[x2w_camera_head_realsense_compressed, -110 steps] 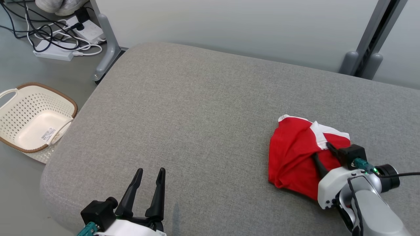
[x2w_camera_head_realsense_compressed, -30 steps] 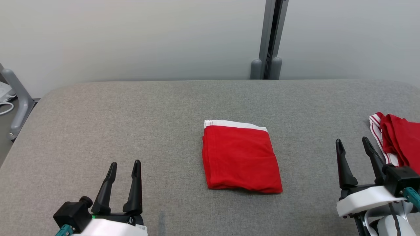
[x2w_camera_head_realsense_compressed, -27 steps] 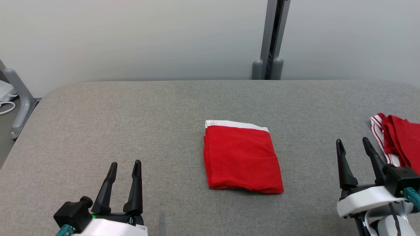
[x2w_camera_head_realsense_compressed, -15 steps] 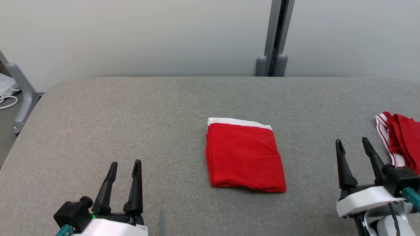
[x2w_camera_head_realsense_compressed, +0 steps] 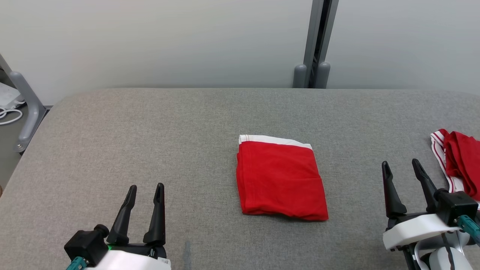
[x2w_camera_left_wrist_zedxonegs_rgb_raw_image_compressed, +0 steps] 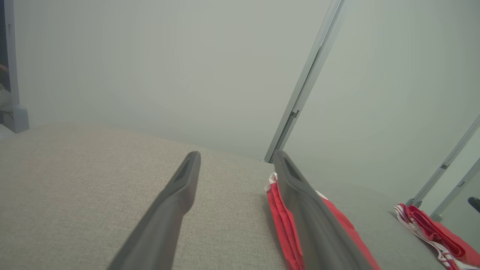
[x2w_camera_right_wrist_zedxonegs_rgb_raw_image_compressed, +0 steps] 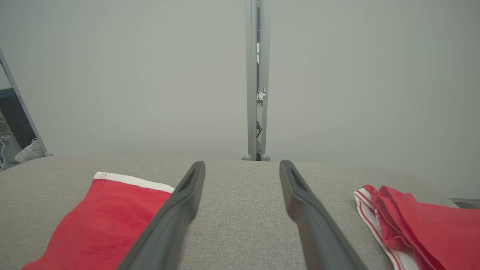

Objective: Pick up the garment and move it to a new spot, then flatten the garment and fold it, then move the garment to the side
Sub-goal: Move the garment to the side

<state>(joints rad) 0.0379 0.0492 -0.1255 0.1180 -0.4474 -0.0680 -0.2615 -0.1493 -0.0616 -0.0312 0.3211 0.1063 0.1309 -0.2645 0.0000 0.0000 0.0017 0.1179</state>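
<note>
A red garment [x2w_camera_head_realsense_compressed: 281, 180] with a white band along its far edge lies folded into a flat rectangle at the middle of the grey padded table [x2w_camera_head_realsense_compressed: 150, 123]. It also shows as the red garment [x2w_camera_left_wrist_zedxonegs_rgb_raw_image_compressed: 285, 228] beside the right finger in the left wrist view and as the red garment [x2w_camera_right_wrist_zedxonegs_rgb_raw_image_compressed: 101, 217] at the lower left of the right wrist view. My left gripper [x2w_camera_head_realsense_compressed: 146, 186] [x2w_camera_left_wrist_zedxonegs_rgb_raw_image_compressed: 237, 155] is open and empty near the front left edge. My right gripper [x2w_camera_head_realsense_compressed: 399, 162] [x2w_camera_right_wrist_zedxonegs_rgb_raw_image_compressed: 242, 164] is open and empty at the front right, well clear of the folded piece.
A second red garment [x2w_camera_head_realsense_compressed: 459, 165] [x2w_camera_right_wrist_zedxonegs_rgb_raw_image_compressed: 423, 221] [x2w_camera_left_wrist_zedxonegs_rgb_raw_image_compressed: 431, 232] with white striped trim lies bunched at the table's right edge, just right of my right gripper. A grey post [x2w_camera_head_realsense_compressed: 317, 45] stands behind the table against the pale wall. A frame leg [x2w_camera_head_realsense_compressed: 26, 108] and cables are at far left.
The camera has swung right since the oldest frame, where my right gripper lay on a rumpled red garment; that gripper now stands drawn back. Over the last second only the picture drifted slightly.
</note>
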